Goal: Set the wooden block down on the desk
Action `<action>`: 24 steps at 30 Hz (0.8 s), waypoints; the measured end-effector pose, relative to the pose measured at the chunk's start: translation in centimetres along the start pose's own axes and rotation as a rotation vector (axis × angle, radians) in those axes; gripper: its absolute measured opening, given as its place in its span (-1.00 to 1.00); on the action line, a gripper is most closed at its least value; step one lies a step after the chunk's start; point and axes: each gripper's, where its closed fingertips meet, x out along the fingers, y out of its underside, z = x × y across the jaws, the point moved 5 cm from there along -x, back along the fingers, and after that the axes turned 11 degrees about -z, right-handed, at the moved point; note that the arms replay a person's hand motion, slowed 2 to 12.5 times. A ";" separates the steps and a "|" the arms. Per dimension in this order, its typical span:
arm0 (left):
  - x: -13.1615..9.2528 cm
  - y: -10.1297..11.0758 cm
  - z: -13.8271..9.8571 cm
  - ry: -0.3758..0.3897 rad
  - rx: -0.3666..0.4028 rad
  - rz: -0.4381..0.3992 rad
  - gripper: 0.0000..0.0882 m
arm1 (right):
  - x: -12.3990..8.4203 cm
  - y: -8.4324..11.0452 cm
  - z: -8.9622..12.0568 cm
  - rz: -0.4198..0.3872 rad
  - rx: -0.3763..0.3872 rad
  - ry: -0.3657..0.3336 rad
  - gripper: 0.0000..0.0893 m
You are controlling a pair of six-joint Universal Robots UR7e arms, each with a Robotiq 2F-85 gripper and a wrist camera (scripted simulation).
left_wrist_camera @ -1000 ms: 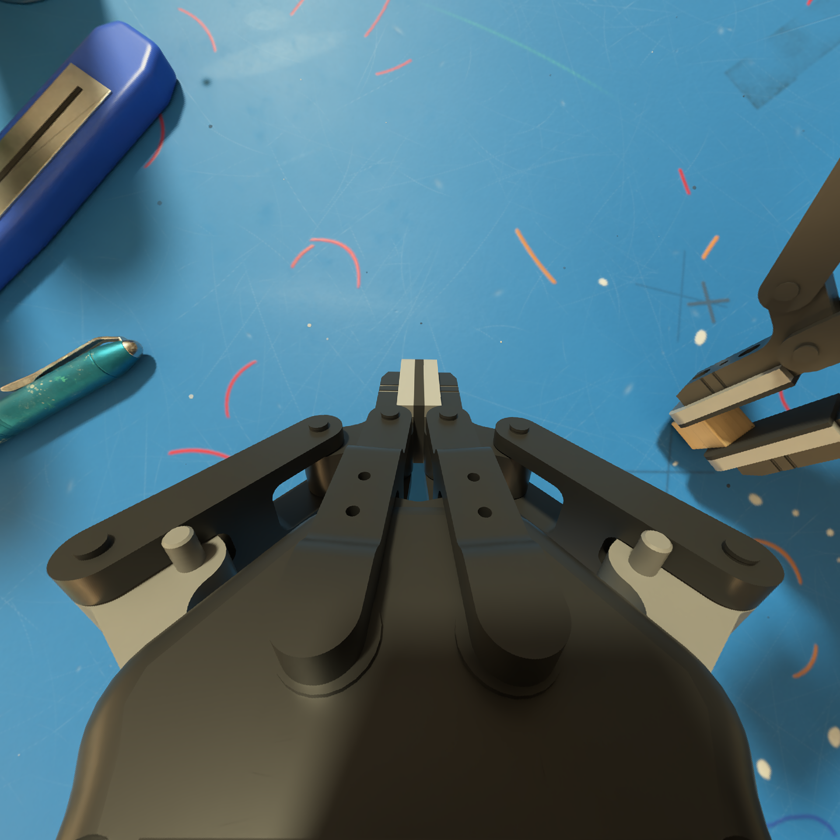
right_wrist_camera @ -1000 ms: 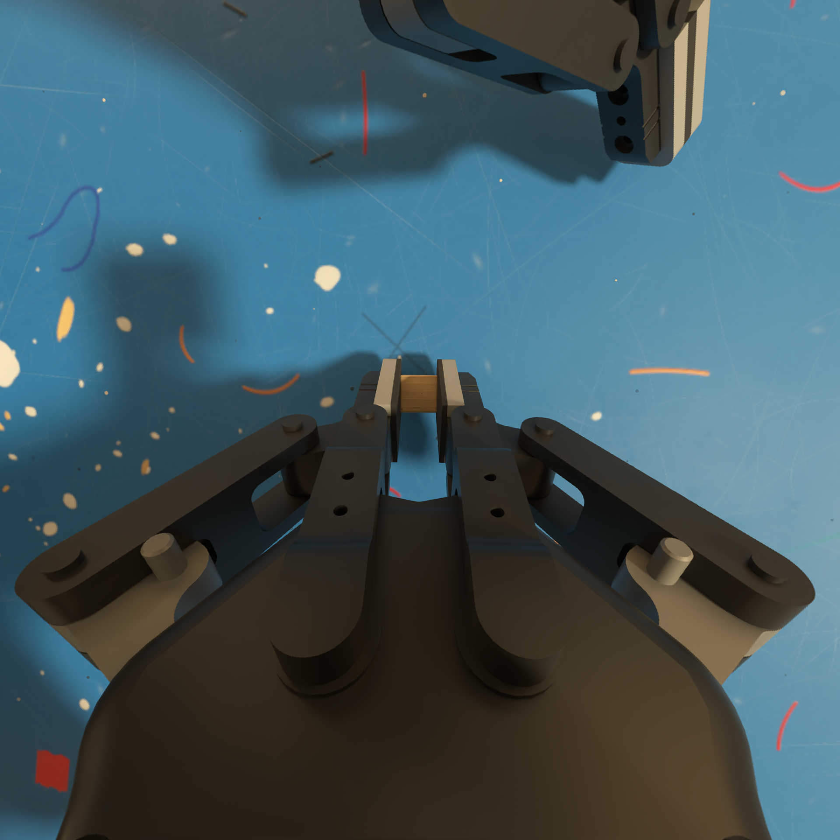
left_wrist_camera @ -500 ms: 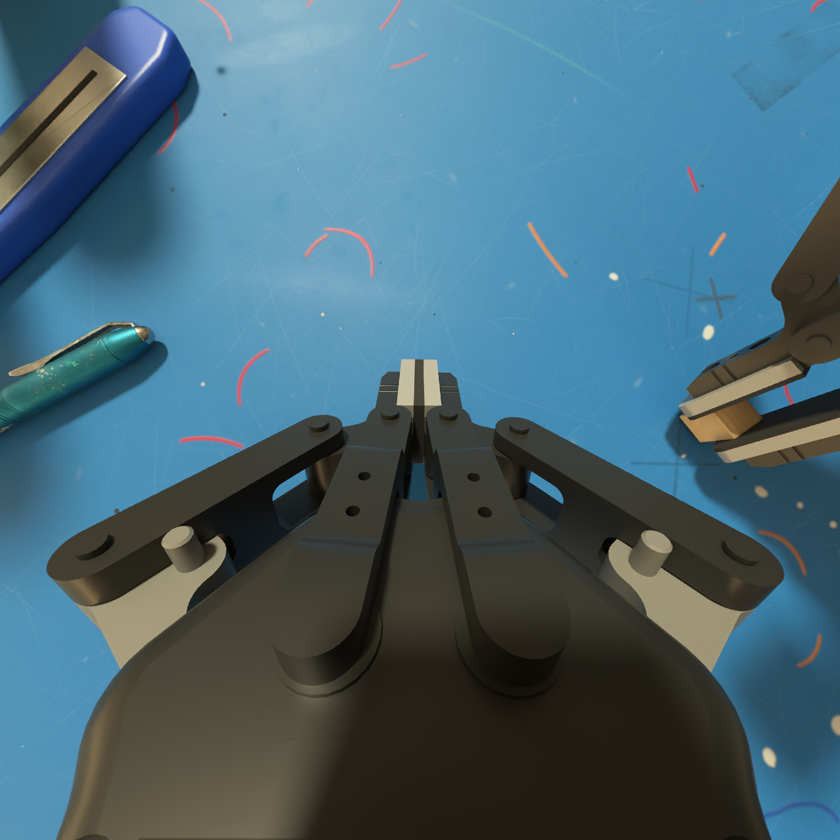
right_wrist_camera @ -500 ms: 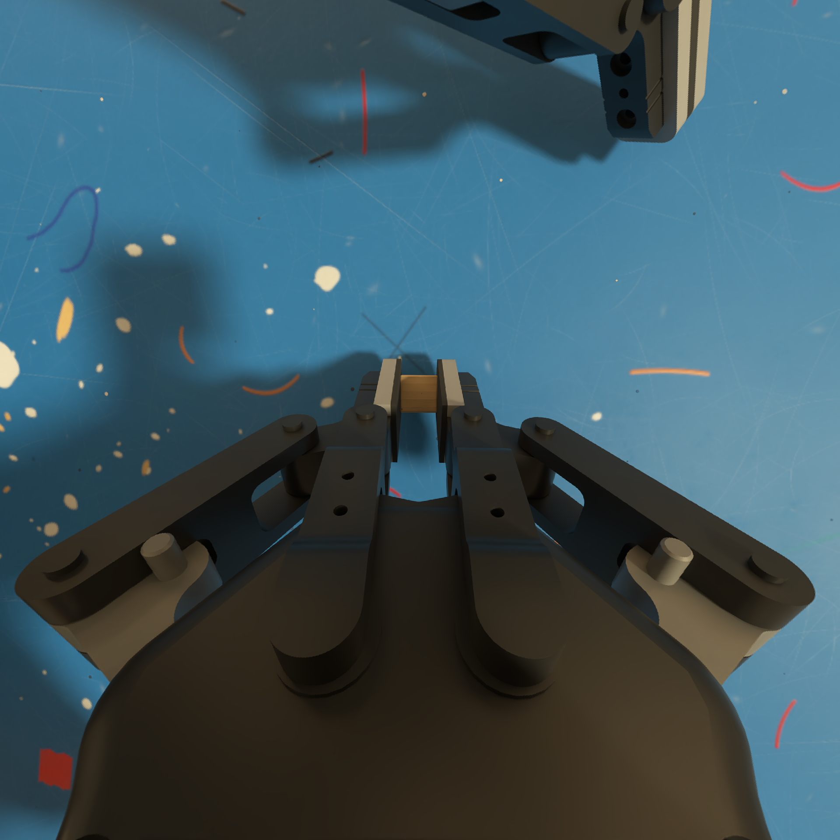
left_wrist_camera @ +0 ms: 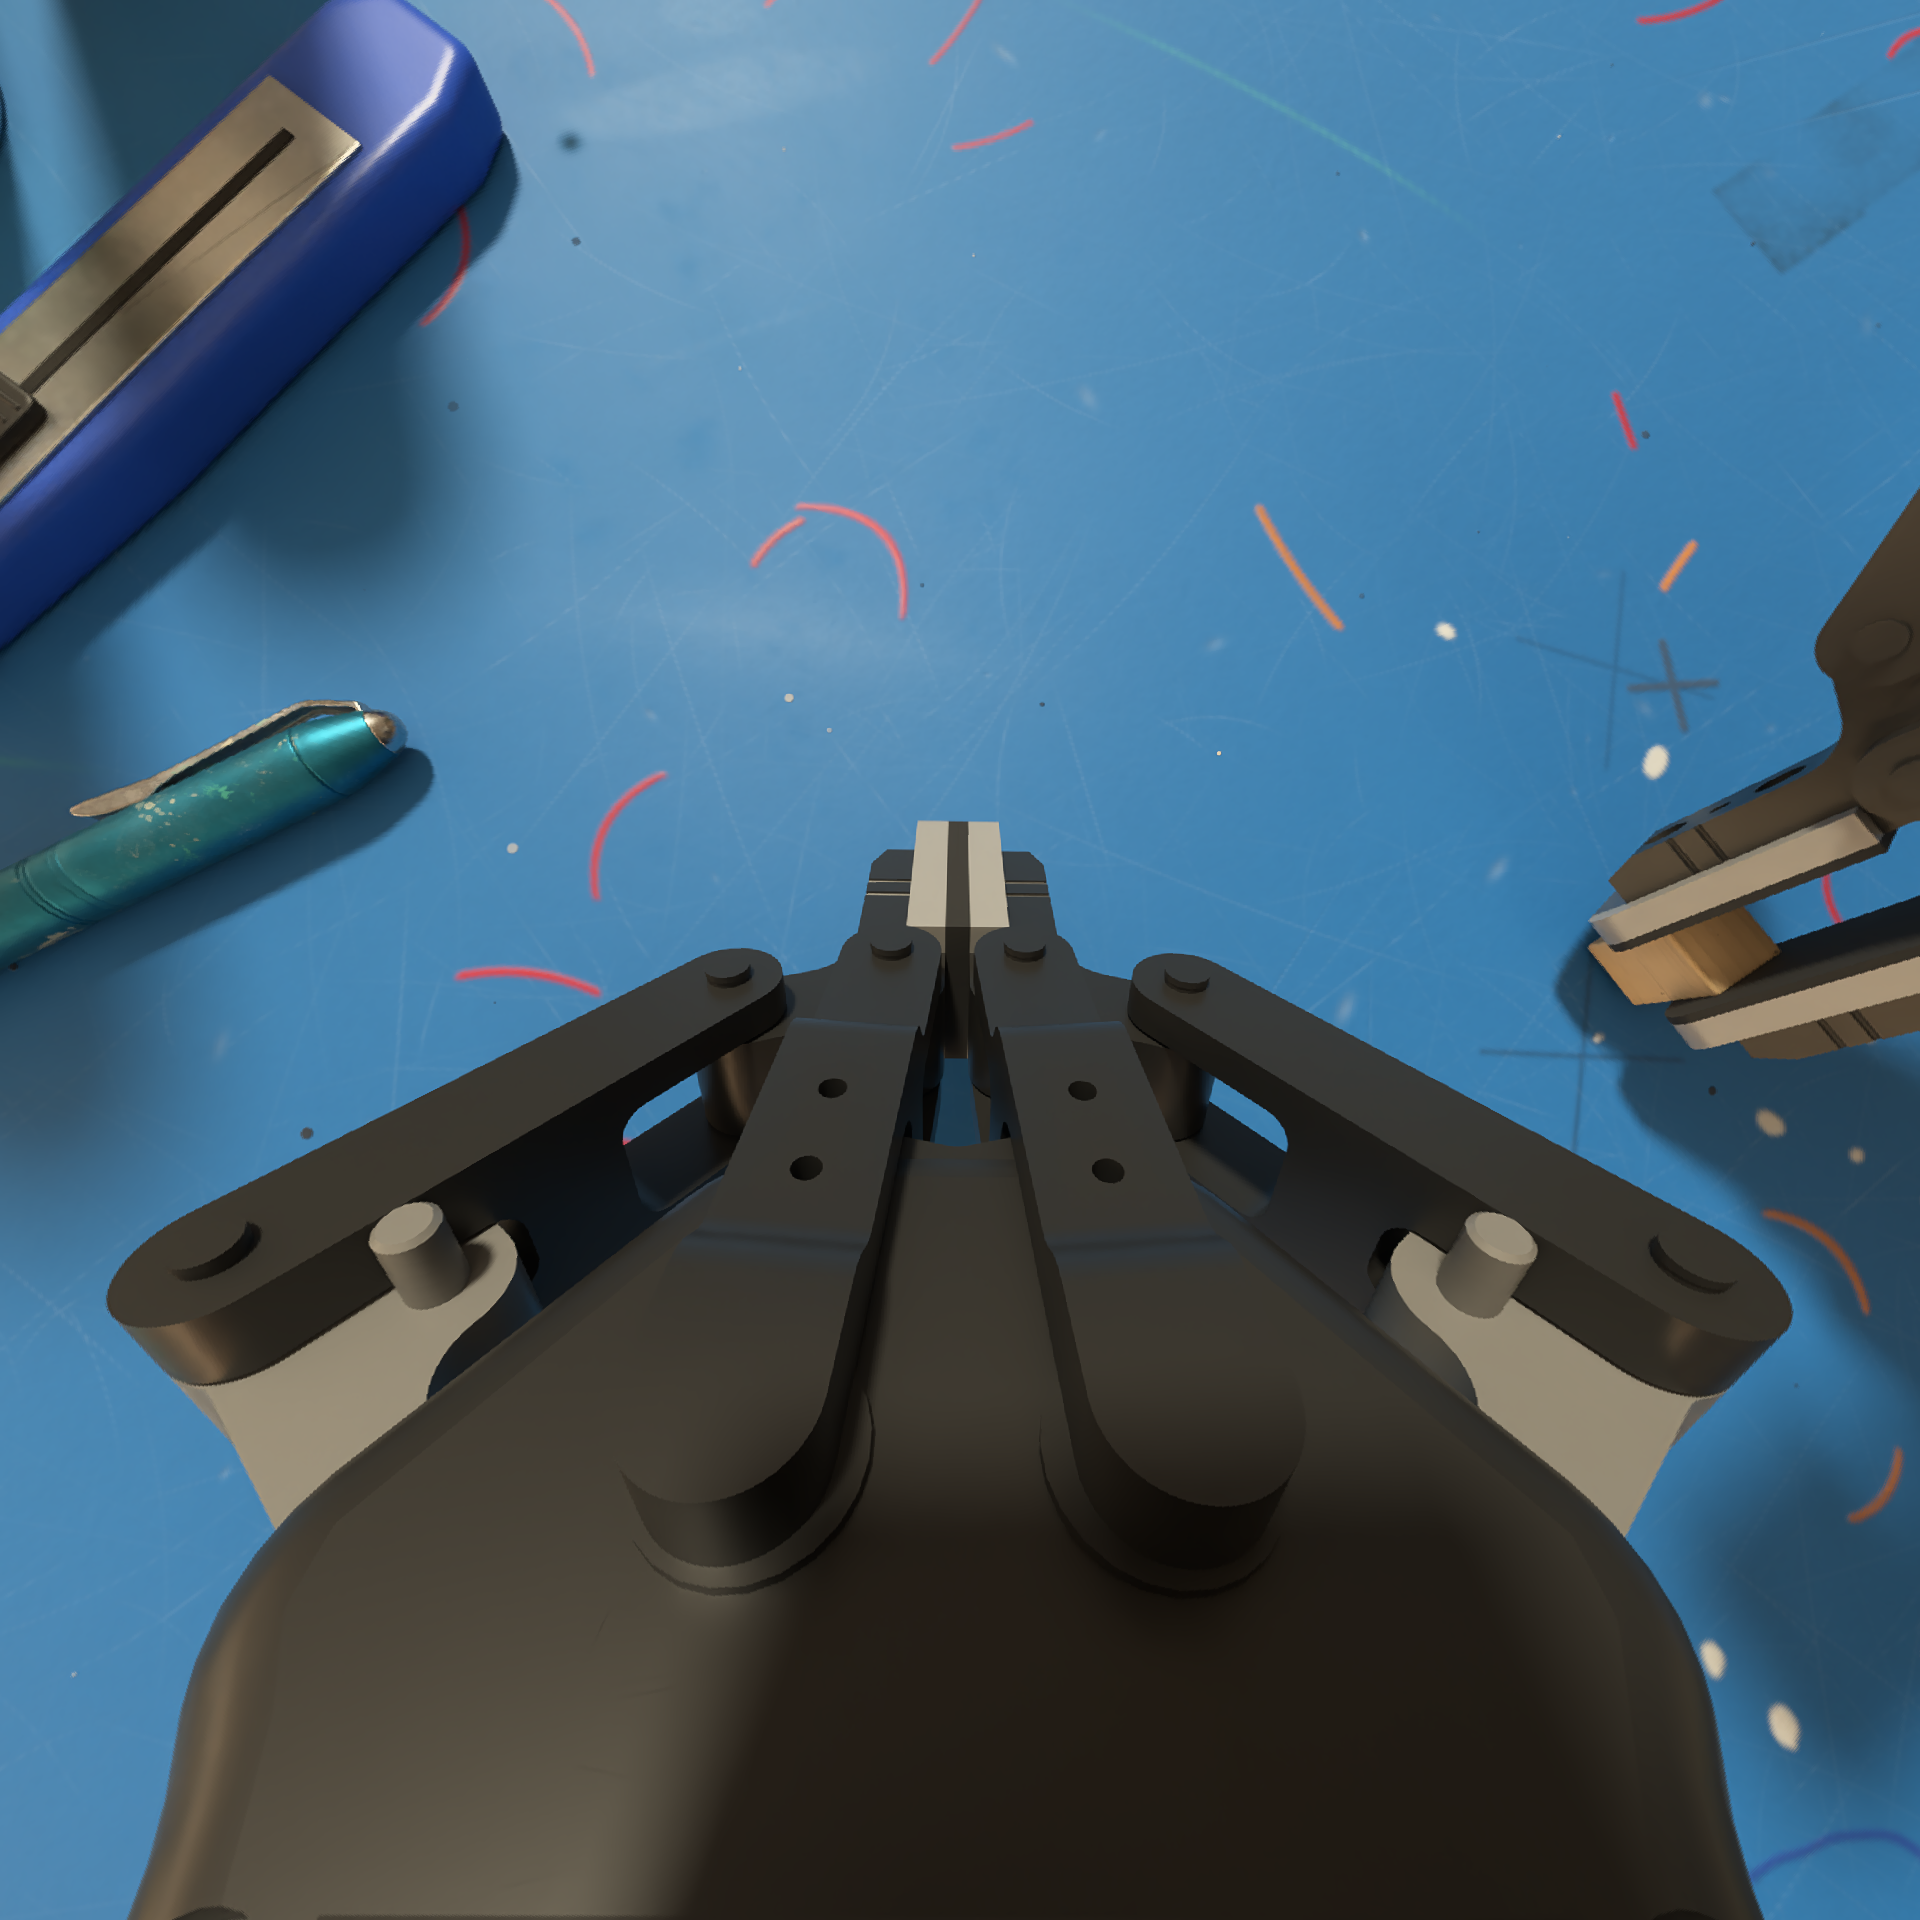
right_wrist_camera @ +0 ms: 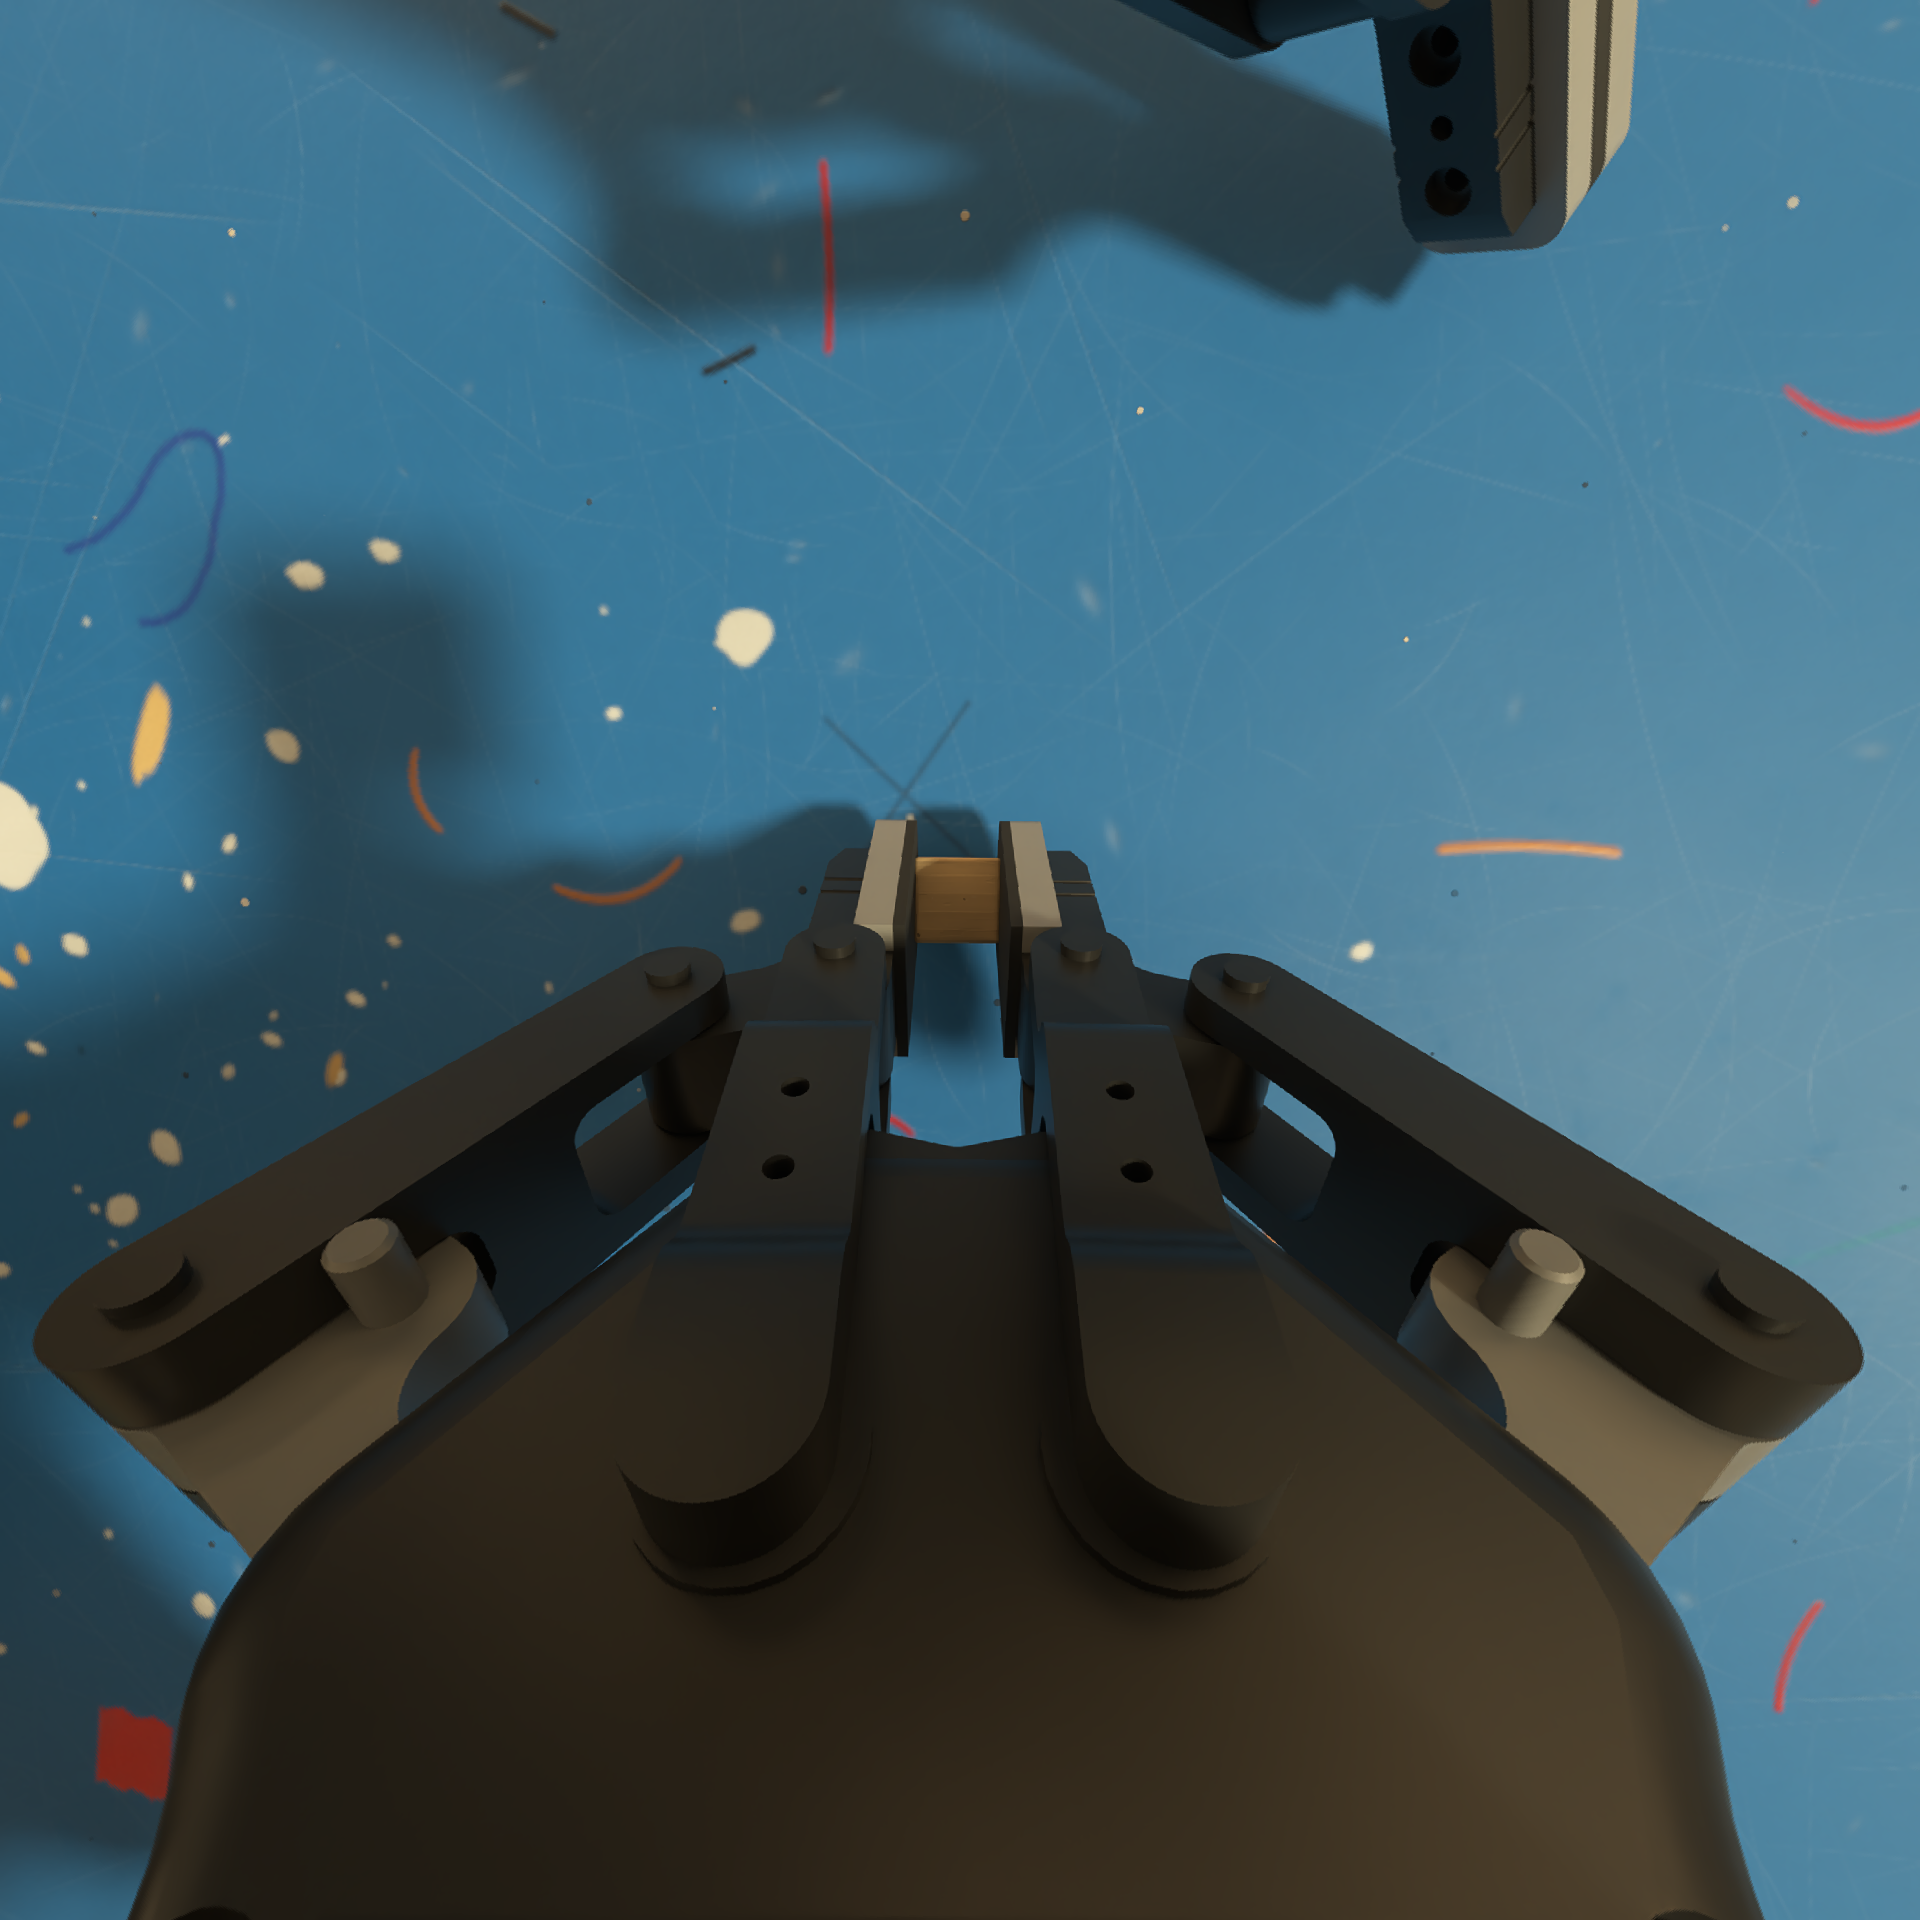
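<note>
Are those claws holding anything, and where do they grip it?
The right claw pinches the wooden block by two opposite sides, near its fingertips. The left claw is shut on nothing.

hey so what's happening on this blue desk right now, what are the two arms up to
The right tool is shut on a small wooden block, holding it low over the blue desk; whether it touches the surface yet is hard to tell. The left tool is shut and empty, off to the side. A teal pen and a blue utility knife lie on the desk untouched.
</note>
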 end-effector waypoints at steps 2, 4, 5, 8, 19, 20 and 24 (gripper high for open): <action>0.0 0.0 0.1 0.002 -0.005 -0.001 -1.00 | 0.0 0.0 0.0 0.000 0.001 0.000 -0.69; 0.0 0.0 0.1 0.006 -0.013 -0.003 -1.00 | 0.0 0.0 0.0 0.000 0.002 -0.001 -0.69; 0.0 0.0 0.1 0.007 -0.017 -0.003 -1.00 | 0.0 0.0 0.0 0.000 0.002 -0.001 -0.69; 0.0 0.0 0.2 0.006 -0.027 -0.005 -1.00 | 0.0 0.0 0.0 0.000 0.004 -0.002 -0.69; 0.1 -0.1 0.6 -0.018 -0.059 -0.008 -1.00 | 0.0 0.0 0.0 0.000 0.007 -0.002 -0.69; 0.1 -0.1 0.6 -0.019 -0.065 -0.007 -1.00 | 0.0 0.0 0.0 0.000 0.007 -0.003 -0.69; 0.1 -0.2 0.7 -0.013 -0.082 -0.005 -1.00 | 0.0 0.0 0.0 -0.002 0.008 -0.002 -0.69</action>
